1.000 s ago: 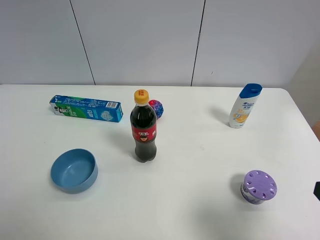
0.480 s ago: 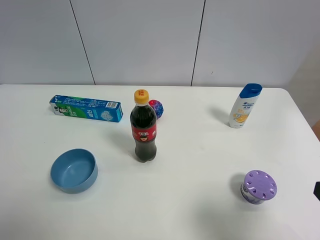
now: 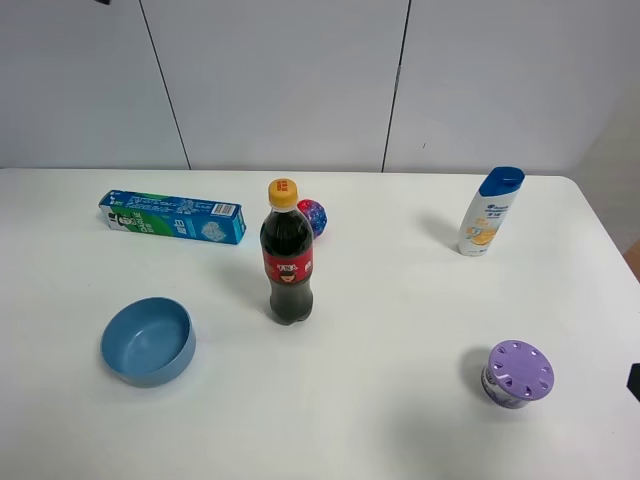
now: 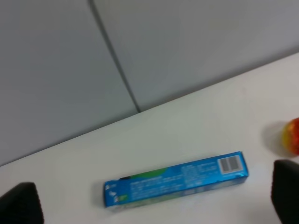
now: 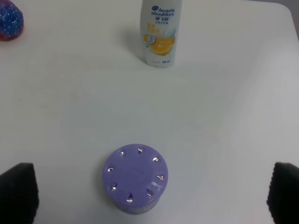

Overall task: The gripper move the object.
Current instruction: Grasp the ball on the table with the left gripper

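The small rainbow ball point(image 3: 314, 215) lies on the white table point(image 3: 400, 290) just behind the cola bottle point(image 3: 287, 265), which partly hides it. It also shows at the edge of the left wrist view point(image 4: 292, 136) and in a corner of the right wrist view point(image 5: 9, 21). My left gripper point(image 4: 153, 200) is open and empty, above the toothpaste box point(image 4: 175, 178), apart from the ball. My right gripper point(image 5: 150, 192) is open and empty, well higher than the purple-lidded jar point(image 5: 135, 178), far from the ball. Only a black bit of the right arm point(image 3: 634, 382) shows in the exterior view.
A blue-green toothpaste box point(image 3: 172, 216) lies left of the ball. A blue bowl point(image 3: 148, 340) sits at the front left. A shampoo bottle point(image 3: 490, 211) stands at the back right. The purple-lidded jar point(image 3: 518, 373) stands at the front right.
Nothing on the table has moved. A small dark piece has appeared at the top left corner of the exterior view.
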